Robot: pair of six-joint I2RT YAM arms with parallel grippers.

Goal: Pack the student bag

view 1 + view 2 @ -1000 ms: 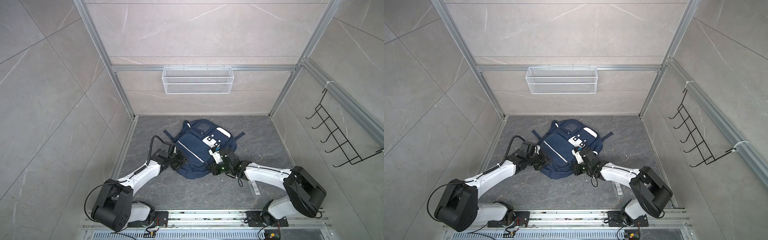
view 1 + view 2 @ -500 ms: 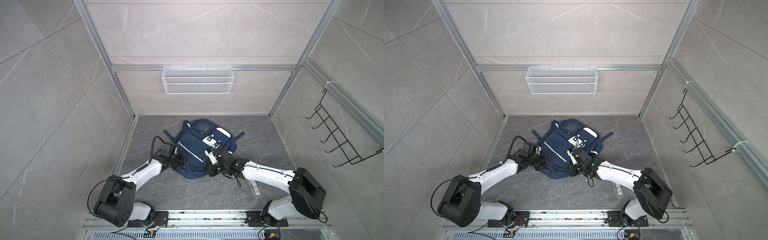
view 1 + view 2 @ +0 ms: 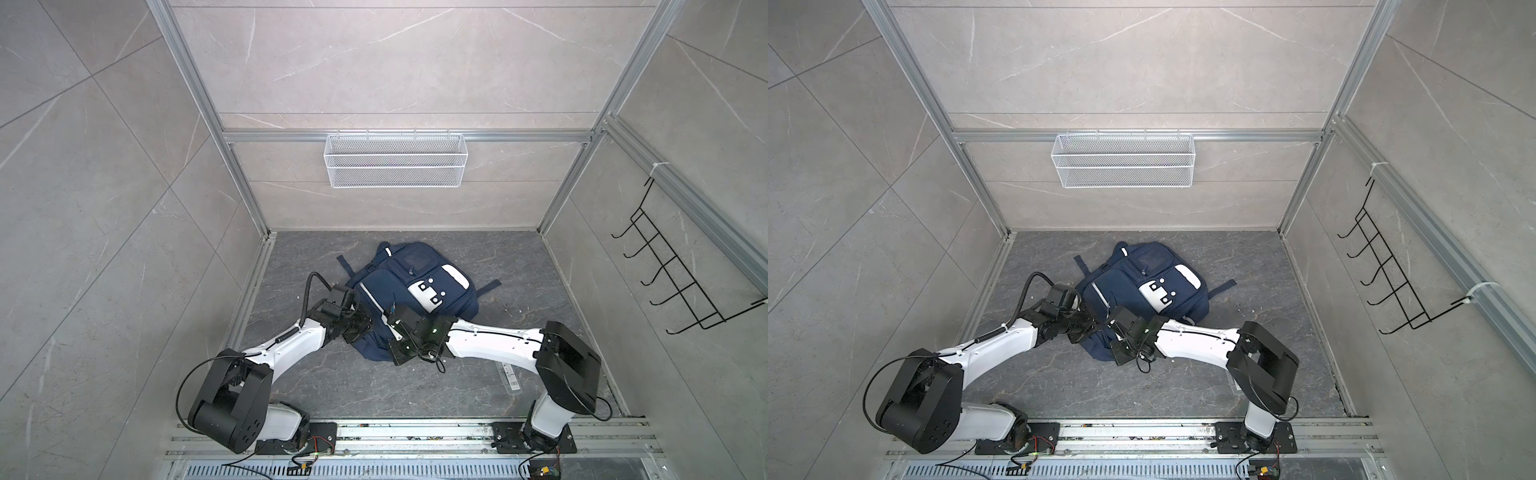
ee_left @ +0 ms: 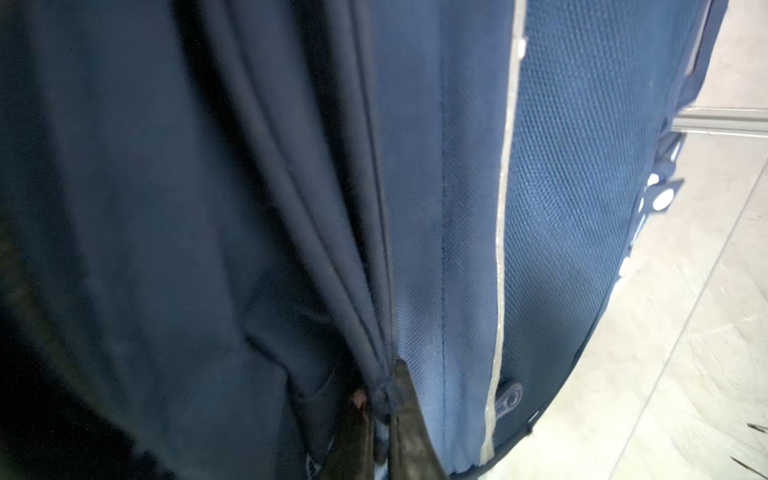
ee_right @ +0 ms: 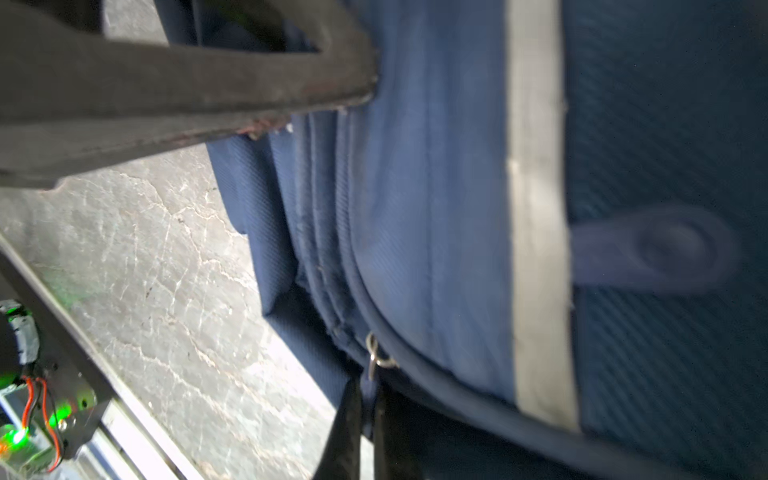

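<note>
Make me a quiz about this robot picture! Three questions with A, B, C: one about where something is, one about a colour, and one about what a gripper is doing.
1. Where is the mesh basket?
A. On the floor.
B. Hanging on the back wall.
C. On the hook rack.

2. What colour is the bag?
A. Navy blue.
B. Red.
C. Yellow.

3. What is the right gripper doing?
A. Open wide in the air.
B. Holding a pencil.
C. Shut on the bag's zip pull.

Answers:
1 B: both top views show it high up on that wall.
2 A: its fabric is dark blue in every view.
3 C: the right wrist view shows it pinched onto the tab.
</note>
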